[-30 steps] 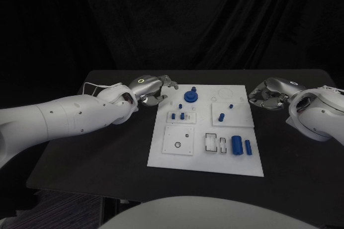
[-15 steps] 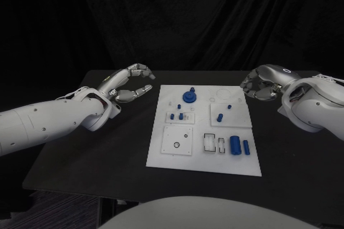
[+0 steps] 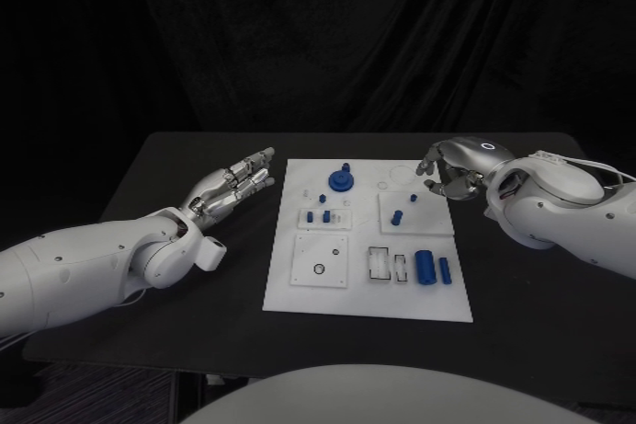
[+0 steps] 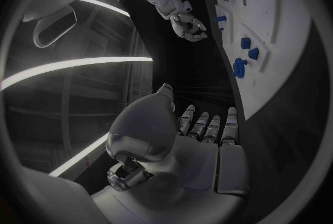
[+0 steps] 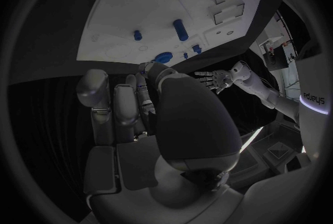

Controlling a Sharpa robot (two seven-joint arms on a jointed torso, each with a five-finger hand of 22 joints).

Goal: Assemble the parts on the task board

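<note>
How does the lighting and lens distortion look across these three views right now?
Head view: dim, black backdrop, the white task board brightest, edges straight. Left wrist view: fisheye circle, the board's edge bows, bright curved light streaks, the left hand in shade. Right wrist view: same bending, the right hand dark against the lit board.

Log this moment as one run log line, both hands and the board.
left hand: open, beside task board, holds nothing | right hand: fingers curled, at board's far corner, holds nothing | blue parts: on board

Blue parts (image 3: pixel 425 267) on white task board (image 3: pixel 365 295)
</note>
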